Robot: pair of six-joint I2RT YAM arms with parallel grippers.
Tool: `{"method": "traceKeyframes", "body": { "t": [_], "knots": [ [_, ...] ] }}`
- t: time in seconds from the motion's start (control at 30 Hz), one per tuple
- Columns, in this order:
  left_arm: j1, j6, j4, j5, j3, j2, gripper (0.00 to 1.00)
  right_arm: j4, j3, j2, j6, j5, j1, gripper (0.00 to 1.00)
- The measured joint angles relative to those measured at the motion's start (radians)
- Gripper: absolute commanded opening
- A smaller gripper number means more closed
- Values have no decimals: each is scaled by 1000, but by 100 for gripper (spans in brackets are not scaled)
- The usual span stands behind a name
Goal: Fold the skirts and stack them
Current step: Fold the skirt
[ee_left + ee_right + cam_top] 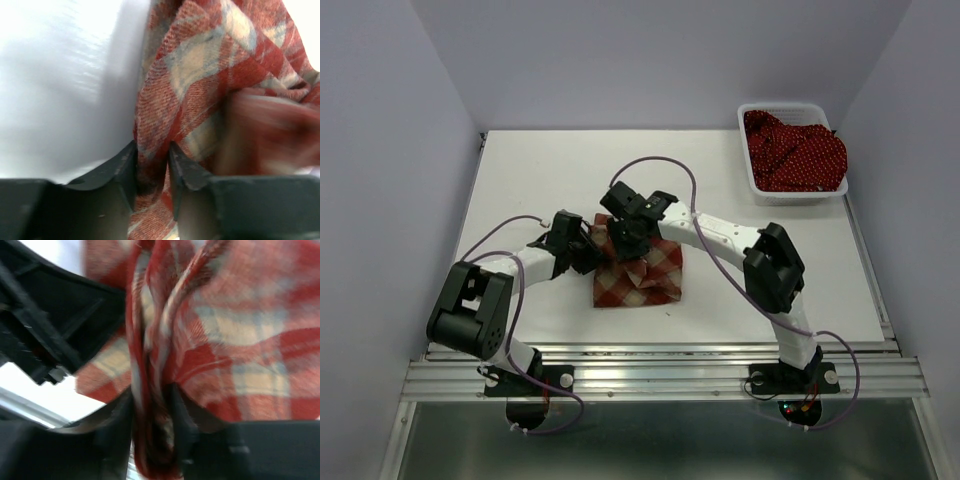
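ARMS MEET OVER SKIRT: 2 robot arms converge on a red-and-cream checked skirt [655, 285] at the middle of a white table [540, 180]. The left gripper [588, 252] has hold of the cloth at its left edge. The right gripper [628, 240], just beside it, grips the cloth a little farther in.

From the left wrist, the 2 dark fingers [125, 167] stand close together, with a fold of checked cloth pinched between them and touching both. The right wrist view (blurred) shows much the same: a bunched ridge of several layers fills the narrow gap between that gripper's fingers [116, 415].

The skirt lies partly folded and roughly square, its near edge flat on the table and its left-middle part bunched up at the grippers.

At the table's far right corner, well apart from the arms, a white mesh basket [798, 196] holds the dark red skirts [795, 150] with tiny white dots. They are heaped together, and how many there are cannot be told.
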Motion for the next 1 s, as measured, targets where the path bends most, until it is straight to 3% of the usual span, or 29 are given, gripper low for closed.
{"method": "traceKeyframes", "body": {
  "t": [0.07,0.1,0.17,0.2,0.4,0.43,0.5,0.7,1.0],
  "knots": [
    [-2,0,-24,-18,0,-19,50,20,-3,0,-4,-27,0,63],
    [-3,1,-40,-30,0,-33,52,35,-3,-2,-11,-45,0,80],
    [-3,3,-76,-53,5,-63,65,57,-4,-6,-30,-79,0,90],
    [-3,4,-94,-68,10,-79,66,67,-9,-14,-44,-103,0,100],
    [-3,3,-199,-166,47,-183,82,122,-115,-183,-97,-199,0,100],
    [-3,3,-218,-182,54,-195,93,127,-137,-221,-101,-205,0,100],
    [-2,5,-262,-216,69,-225,99,149,-190,-308,-109,-210,0,100],
    [-2,56,-314,-232,120,-265,99,233,-330,-473,-166,-209,0,100],
    [-18,228,-223,-90,272,-124,99,282,-412,-406,-287,-160,0,100]
  ]
}}
